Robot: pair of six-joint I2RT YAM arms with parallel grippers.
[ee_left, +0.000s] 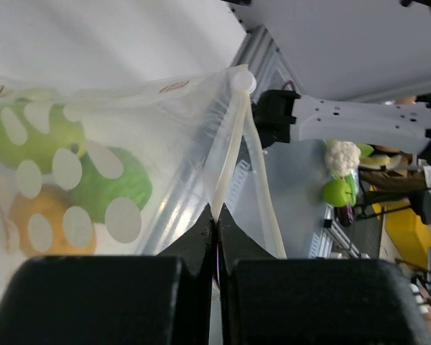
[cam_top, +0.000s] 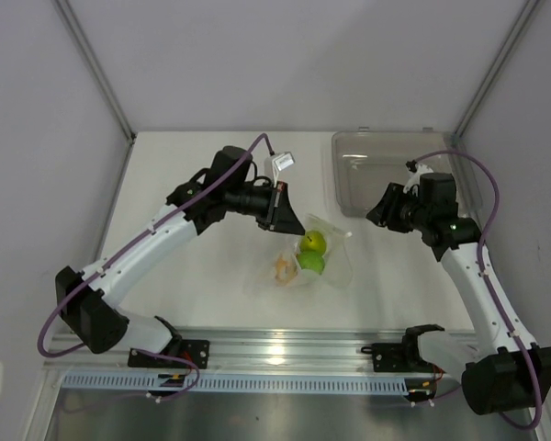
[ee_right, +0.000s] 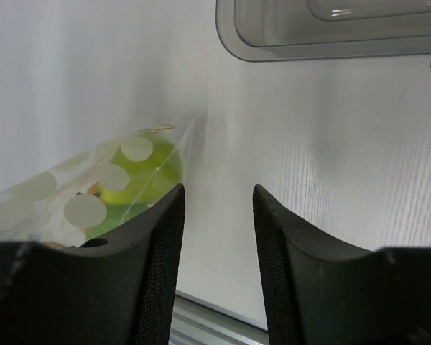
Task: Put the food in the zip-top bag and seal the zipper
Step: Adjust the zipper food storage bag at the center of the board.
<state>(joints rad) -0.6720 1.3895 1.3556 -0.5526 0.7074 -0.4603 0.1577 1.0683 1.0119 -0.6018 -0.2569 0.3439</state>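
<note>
While clenched tight on the zipper [ee_left: 228, 144], pads closed with no gap between them, holds at the left end effector [ee_left: 215, 228] nothing but that thin strip at the mouth of the zip-top bag [ee_left: 169, 115], drawn taut away from the fingertips. Just past the grip and off to its left, inside the bag, shows all the food [ee_left: 108, 180]: two green pieces, one orange. Reads as loading finished and sealing in hand; cannot tell how much of the strip is pressed together. Calls next for sliding the pinch along the strip, likely with the far corner steadied. Further out, finds the right end effector [ee_right: 219, 195] released, fingers well apart, grasping nothing, over the worktop [ee_right: 330, 158], with the bag ahead to its left and a clear tray [ee_right: 273, 52] further ahead.
</note>
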